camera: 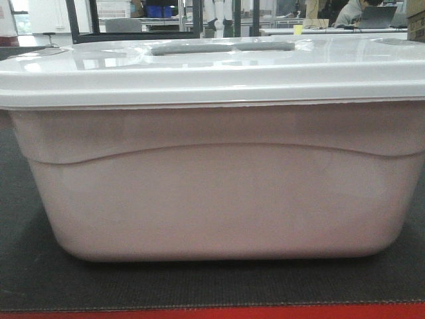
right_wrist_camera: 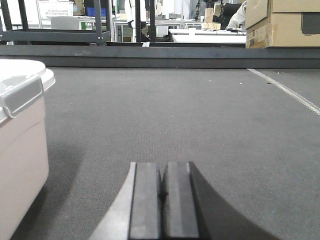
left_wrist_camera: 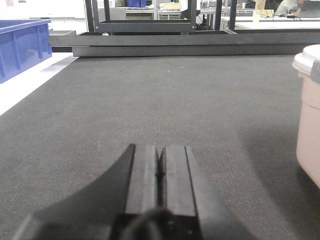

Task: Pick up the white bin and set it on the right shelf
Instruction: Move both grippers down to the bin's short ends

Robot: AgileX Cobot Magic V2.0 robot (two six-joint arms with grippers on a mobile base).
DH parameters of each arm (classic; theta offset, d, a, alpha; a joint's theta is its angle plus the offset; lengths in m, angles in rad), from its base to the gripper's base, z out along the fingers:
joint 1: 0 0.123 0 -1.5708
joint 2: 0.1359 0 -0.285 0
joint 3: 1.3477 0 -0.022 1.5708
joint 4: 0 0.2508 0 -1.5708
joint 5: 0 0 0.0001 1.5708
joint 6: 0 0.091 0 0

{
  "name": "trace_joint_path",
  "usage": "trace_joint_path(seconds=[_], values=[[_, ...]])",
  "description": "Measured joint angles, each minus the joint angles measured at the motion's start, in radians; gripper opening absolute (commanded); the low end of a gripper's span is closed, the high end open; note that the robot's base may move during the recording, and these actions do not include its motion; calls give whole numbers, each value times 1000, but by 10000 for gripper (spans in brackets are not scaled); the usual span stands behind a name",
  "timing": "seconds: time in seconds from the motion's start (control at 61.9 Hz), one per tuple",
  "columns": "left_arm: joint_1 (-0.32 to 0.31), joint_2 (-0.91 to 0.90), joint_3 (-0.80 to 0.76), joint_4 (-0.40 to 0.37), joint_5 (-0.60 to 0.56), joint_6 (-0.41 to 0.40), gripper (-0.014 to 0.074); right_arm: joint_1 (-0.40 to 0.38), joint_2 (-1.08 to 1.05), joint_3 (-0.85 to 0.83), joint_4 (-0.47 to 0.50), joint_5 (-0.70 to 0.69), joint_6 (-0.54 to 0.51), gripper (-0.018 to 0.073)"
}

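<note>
One white bin [camera: 219,199], pinkish translucent, glossy lid [camera: 212,66]

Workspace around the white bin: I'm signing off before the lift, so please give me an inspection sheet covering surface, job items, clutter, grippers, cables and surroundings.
Surface: dark mat with a red edge at the front.
Job's things: white bin stands upright on the mat, lid on; right shelf not seen in any view.
Clutter: blue bin beside the mat on the left; cardboard boxes at far right.
Grippers: left gripper and right gripper both shut, empty, flanking the bin without touching it.
Cables: nothing seen.
Surroundings: black rack frames and a seated person behind.
</note>
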Motion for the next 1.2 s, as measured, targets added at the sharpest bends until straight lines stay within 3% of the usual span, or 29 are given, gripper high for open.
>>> trace_joint_path(seconds=[0.888, 0.985, 1.195], values=[[0, 0, 0, 0, -24, 0, -118, 0, 0, 0, 0, -11, 0, 78], [0, 0, 0, -23, -53, 0, -118, 0, 0, 0, 0, -20, 0, 78], [0, 0, -2, -150, -202, 0, -118, 0, 0, -3, 9, -60, 0, 78]])
